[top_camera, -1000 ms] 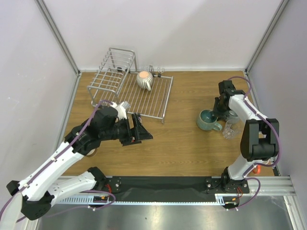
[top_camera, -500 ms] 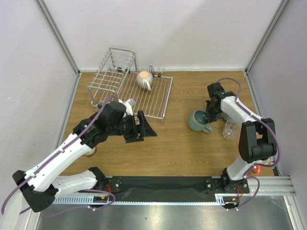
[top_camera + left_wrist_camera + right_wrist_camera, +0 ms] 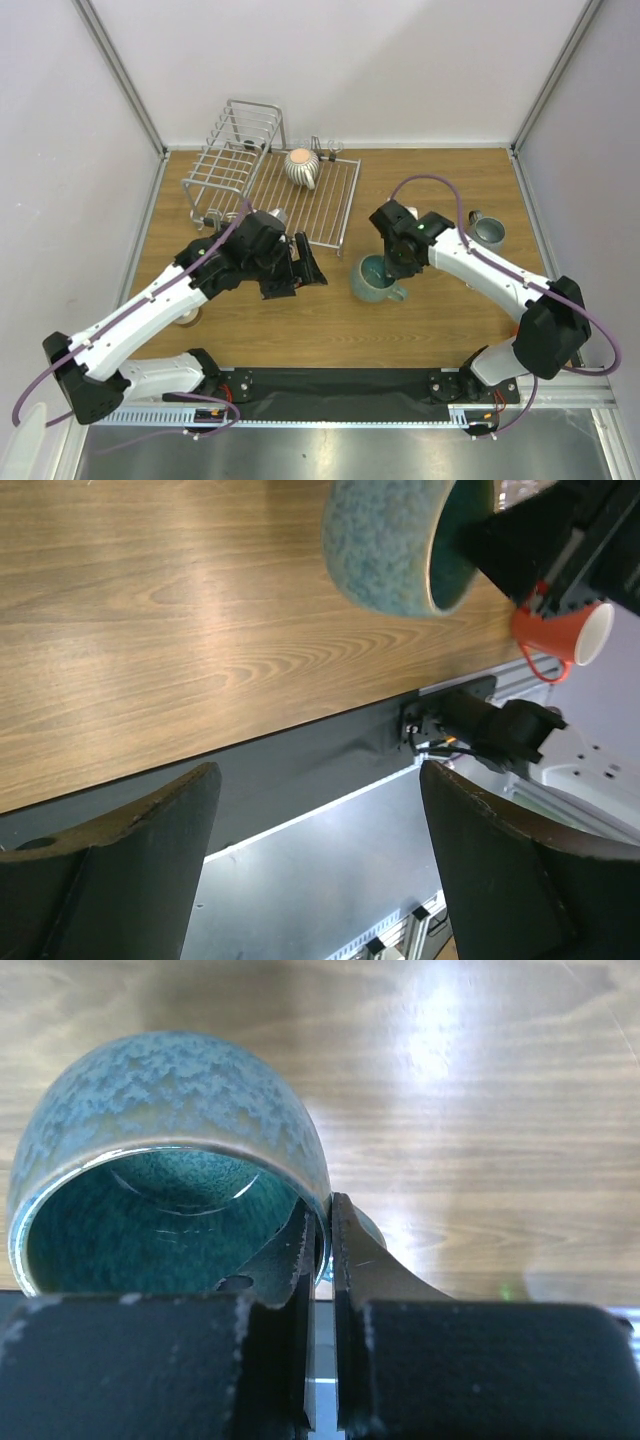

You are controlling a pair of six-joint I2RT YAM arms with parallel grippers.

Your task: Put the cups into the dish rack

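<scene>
Teal mug (image 3: 375, 281) is pinched at rim by right gripper (image 3: 322, 1228), near centre of desk (image 3: 400, 330), short of dish rack (image 3: 318, 215). Left gripper (image 3: 300, 268) is spread wide, empty. Risk: mug could be swung or dropped b/c only thin rim is held.

Right fingers (image 3: 393, 262) pinching teal mug (image 3: 372, 283) by the rim, centre of surface (image 3: 440, 320). Left fingers (image 3: 310, 271) hanging spread, facing it. Ribbed cup (image 3: 302, 168) sitting in dish rack (image 3: 322, 212); grey mug (image 3: 488, 233) standing far right.
</scene>
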